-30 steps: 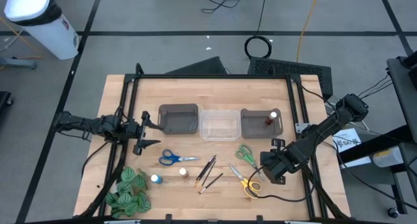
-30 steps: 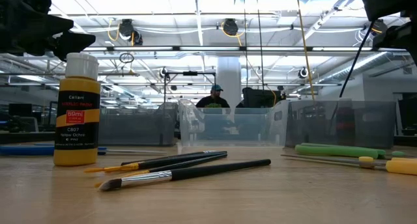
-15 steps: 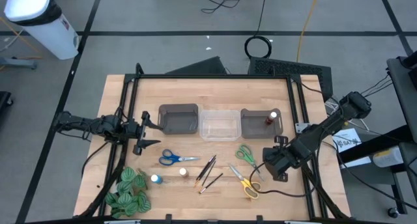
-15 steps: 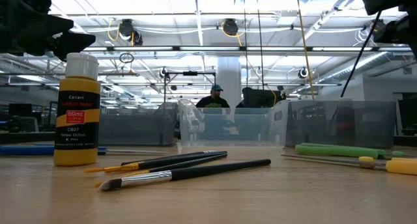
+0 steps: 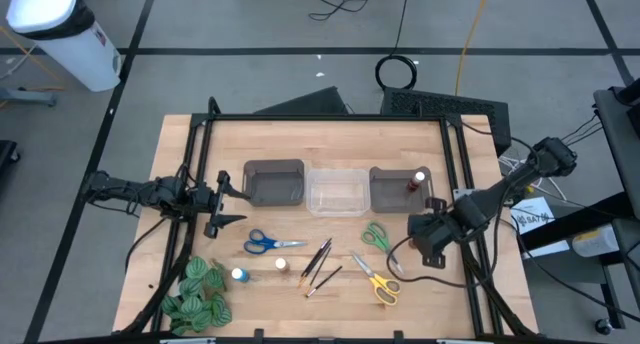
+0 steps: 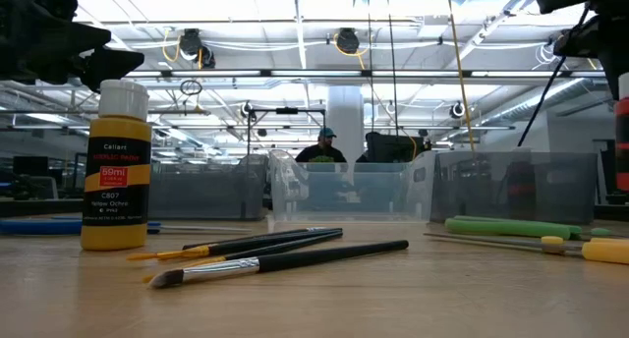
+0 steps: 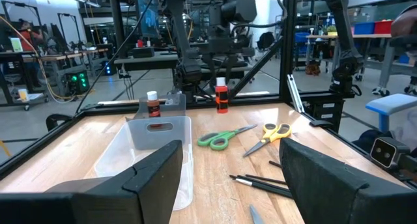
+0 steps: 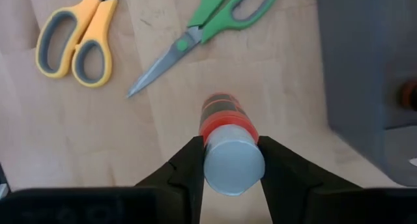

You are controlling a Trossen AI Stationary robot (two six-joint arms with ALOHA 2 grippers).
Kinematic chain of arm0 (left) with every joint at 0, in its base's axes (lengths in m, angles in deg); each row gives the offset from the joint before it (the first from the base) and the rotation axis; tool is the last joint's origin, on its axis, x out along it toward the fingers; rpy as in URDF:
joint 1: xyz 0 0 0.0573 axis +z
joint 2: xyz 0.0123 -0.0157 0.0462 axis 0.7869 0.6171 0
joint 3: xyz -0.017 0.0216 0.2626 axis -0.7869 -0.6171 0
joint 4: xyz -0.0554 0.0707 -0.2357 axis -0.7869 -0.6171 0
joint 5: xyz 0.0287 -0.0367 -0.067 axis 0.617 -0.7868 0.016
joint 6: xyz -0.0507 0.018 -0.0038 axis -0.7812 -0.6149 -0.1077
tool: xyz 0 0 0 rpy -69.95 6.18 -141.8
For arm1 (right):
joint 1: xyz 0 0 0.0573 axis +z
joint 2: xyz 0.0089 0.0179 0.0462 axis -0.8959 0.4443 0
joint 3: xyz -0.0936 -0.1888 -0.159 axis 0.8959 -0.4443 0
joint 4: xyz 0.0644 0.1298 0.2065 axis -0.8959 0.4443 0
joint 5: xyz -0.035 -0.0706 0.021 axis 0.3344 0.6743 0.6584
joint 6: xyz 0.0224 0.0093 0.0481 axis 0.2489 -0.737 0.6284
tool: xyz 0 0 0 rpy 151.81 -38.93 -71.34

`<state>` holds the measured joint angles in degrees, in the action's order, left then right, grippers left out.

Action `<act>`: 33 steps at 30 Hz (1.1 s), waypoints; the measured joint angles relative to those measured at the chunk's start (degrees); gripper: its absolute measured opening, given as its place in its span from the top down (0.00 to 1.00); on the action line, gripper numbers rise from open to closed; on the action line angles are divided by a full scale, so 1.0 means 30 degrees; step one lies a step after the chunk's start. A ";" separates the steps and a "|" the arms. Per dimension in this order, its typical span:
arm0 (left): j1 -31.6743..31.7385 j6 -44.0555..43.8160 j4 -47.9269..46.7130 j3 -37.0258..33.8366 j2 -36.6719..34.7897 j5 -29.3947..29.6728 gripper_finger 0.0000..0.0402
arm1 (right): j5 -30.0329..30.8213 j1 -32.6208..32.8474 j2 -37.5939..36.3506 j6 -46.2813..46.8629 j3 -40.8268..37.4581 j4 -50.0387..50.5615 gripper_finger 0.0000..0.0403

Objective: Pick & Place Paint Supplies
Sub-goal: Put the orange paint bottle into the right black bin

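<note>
My right gripper (image 5: 432, 242) hangs over the table's right part, shut on a small red paint bottle (image 8: 225, 123) with a pale cap; the left wrist view shows that bottle (image 7: 221, 97) below the gripper. Green scissors (image 5: 377, 236), yellow scissors (image 5: 378, 280), blue scissors (image 5: 268, 243), thin brushes (image 5: 318, 264) and two small bottles (image 5: 239, 275) (image 5: 281, 266) lie or stand on the wood. Another bottle (image 5: 412, 181) stands in the right grey bin (image 5: 390, 197). My left gripper (image 5: 232, 202) waits open at the left edge. My right gripper pinches the red bottle at its pale cap end (image 8: 233, 160) between the two fingers (image 8: 189, 165), one on each side. The fingers come from above, pointing steeply down. The bottle hangs upright below them, lifted clear of the table.
Three bins stand in a row at mid-table: a grey one (image 5: 274, 182), a clear one (image 5: 336, 192) and the right grey one. A green leafy bunch (image 5: 197, 294) lies at the near left corner. A black frame (image 5: 470, 184) edges the table.
My right gripper has risen and gone toward the table's far edge, nearer the right grey bin, carrying the red bottle clear of the wood. The bottle now shows at the right border of the low view, where it did not before.
</note>
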<state>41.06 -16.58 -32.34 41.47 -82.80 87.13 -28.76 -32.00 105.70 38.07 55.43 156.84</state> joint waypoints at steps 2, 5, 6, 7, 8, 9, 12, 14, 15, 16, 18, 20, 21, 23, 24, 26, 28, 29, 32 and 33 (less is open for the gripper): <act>0.0001 0.0000 0.0000 0.0005 -0.0001 0.0003 0.33 | -0.0009 -0.0292 -0.0250 -0.0255 0.0000 0.0186 0.72; 0.0001 0.0000 0.0000 -0.0002 0.0004 0.0000 0.33 | -0.0010 -0.0765 -0.0616 -0.0484 0.0000 0.0618 0.71; -0.0005 0.0000 0.0000 0.0005 -0.0003 0.0007 0.33 | 0.0002 -0.0952 -0.0761 -0.0584 0.0000 0.0774 0.71; 0.0001 0.0000 0.0000 0.0005 -0.0004 0.0000 0.33 | -0.0001 -0.1123 -0.0895 -0.0743 0.0000 0.0956 0.71; 0.0001 0.0000 0.0000 -0.0002 -0.0002 0.0000 0.33 | -0.0005 -0.1279 -0.0998 -0.0842 0.0000 0.1069 0.71; 0.0001 0.0000 0.0000 0.0003 0.0004 0.0005 0.33 | 0.0010 -0.1478 -0.1159 -0.0936 0.0000 0.1231 0.72; 0.0001 0.0000 0.0000 0.0005 0.0001 0.0000 0.33 | 0.0002 -0.2090 -0.1604 -0.1298 0.0000 0.1563 0.72; 0.0001 0.0000 0.0000 -0.0002 -0.0003 0.0007 0.33 | 0.0017 -0.2465 -0.1898 -0.1494 -0.0002 0.1742 0.71; 0.0001 0.0000 0.0000 -0.0002 -0.0003 0.0000 0.33 | 0.0010 -0.2652 -0.2053 -0.1627 -0.0007 0.1777 0.71; -0.0006 0.0000 0.0000 0.0003 0.0004 0.0000 0.33 | 0.0010 -0.2838 -0.2218 -0.1789 -0.0007 0.1801 0.70; -0.0002 0.0000 0.0000 0.0004 0.0001 0.0004 0.33 | 0.0010 -0.3179 -0.2498 -0.2107 -0.0007 0.1818 0.70; 0.0001 0.0000 0.0000 -0.0002 0.0000 0.0000 0.33 | 0.0040 -0.3527 -0.2803 -0.2499 -0.0007 0.1812 0.71; 0.0001 0.0000 0.0000 0.0003 0.0002 0.0000 0.33 | 0.0191 -0.3687 -0.2960 -0.2673 -0.0007 0.1812 0.72; 0.0001 0.0000 0.0000 0.0005 0.0001 0.0000 0.33 | 0.0520 -0.4006 -0.3259 -0.2880 -0.0007 0.1812 0.73; 0.0001 0.0000 0.0000 0.0000 -0.0001 0.0000 0.33 | 0.0515 -0.4170 -0.3418 -0.2988 -0.0007 0.1815 0.73; 0.0001 0.0000 0.0000 -0.0002 0.0004 0.0001 0.33 | 0.0520 -0.4529 -0.3695 -0.3252 -0.0006 0.1814 0.72; 0.0001 0.0000 0.0000 0.0004 0.0000 0.0004 0.33 | 0.0520 -0.4873 -0.3921 -0.3426 -0.0007 0.1819 0.71; -0.0002 0.0000 0.0000 0.0002 -0.0003 0.0004 0.33 | 0.0617 -0.5052 -0.4033 -0.3492 -0.0007 0.1812 0.70; -0.0002 0.0000 0.0000 -0.0002 -0.0004 0.0000 0.33 | 0.1328 -0.5501 -0.4270 -0.3933 0.0109 0.1939 0.70; -0.0004 0.0000 -0.0002 0.0001 0.0002 0.0000 0.33 | 0.1478 -0.5644 -0.4277 -0.4072 0.0289 0.2010 0.71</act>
<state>41.05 -16.58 -32.34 41.47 -82.79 87.13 -24.32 -48.93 92.86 25.85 56.30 162.87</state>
